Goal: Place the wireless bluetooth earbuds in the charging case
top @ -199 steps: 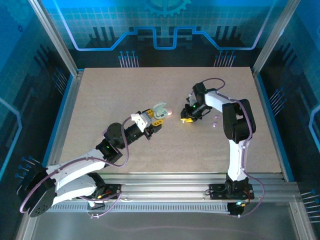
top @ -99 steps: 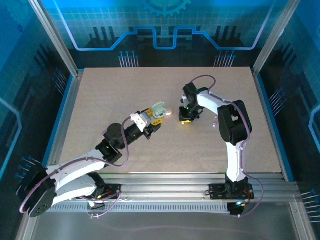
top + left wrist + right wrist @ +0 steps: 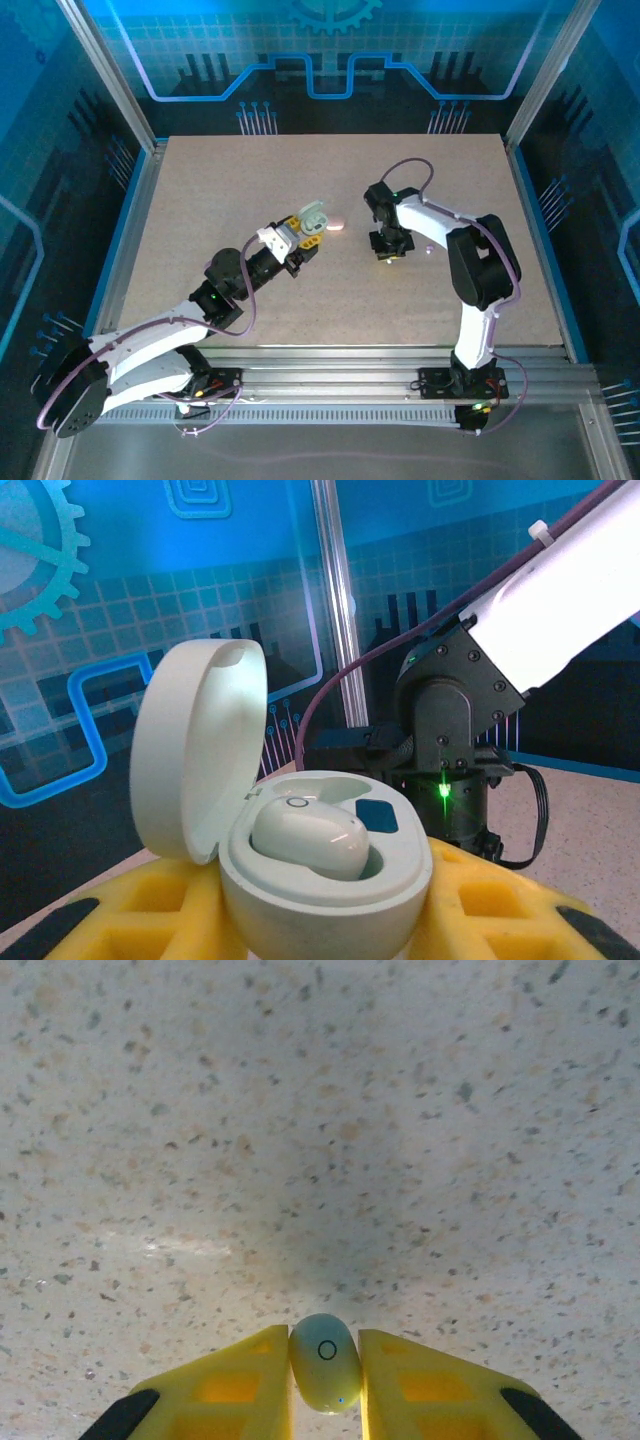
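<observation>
The left gripper (image 3: 303, 232) grips the open charging case (image 3: 330, 905) with one earbud (image 3: 310, 840) inside; the right gripper (image 3: 325, 1392) pinches a second earbud (image 3: 324, 1358) over the table (image 3: 300, 1110).

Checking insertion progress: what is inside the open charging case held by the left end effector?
One whitish earbud sits in the charging case; beside it, a dark blue patch on the case's flat inner surface. The well beneath the earbud is covered.

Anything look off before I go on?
Nothing damaged or askew: the left hand holds the open case, one earbud seated in it; the right hand pinches a second earbud. A pinkish piece lies loose on the table.
</observation>
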Controlling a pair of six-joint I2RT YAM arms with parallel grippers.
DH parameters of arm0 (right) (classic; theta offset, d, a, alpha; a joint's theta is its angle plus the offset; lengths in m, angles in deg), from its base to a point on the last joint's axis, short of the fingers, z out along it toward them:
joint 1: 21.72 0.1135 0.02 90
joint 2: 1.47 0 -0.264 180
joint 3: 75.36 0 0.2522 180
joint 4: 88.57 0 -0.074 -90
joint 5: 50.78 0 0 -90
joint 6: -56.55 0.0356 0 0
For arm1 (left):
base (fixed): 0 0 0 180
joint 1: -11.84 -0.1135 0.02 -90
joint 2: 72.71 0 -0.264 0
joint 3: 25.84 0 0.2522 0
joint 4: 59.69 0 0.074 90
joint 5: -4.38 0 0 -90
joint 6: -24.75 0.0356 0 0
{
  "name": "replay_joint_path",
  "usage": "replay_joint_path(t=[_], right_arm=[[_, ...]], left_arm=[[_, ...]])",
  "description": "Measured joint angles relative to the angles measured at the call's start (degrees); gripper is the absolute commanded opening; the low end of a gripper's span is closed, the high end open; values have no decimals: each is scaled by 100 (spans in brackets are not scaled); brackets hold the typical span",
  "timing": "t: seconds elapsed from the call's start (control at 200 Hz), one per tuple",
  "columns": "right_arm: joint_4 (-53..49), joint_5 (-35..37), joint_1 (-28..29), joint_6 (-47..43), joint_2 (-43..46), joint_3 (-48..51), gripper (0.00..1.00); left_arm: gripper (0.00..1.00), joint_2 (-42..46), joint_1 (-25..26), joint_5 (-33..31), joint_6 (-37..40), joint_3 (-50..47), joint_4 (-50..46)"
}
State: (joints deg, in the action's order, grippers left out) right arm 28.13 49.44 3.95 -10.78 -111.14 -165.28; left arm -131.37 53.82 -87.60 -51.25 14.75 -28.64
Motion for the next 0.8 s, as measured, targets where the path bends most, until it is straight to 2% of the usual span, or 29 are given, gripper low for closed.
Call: replay_joint_path(t=[0.395, 0.8], right_arm=[[-17, 133, 400, 20, -162, 2, 26], [4, -186, 546, 15, -210, 13, 36]], left_arm=[[36, 0, 0, -20, 9, 0, -2], [36, 0, 0, -20, 9, 0, -2]])
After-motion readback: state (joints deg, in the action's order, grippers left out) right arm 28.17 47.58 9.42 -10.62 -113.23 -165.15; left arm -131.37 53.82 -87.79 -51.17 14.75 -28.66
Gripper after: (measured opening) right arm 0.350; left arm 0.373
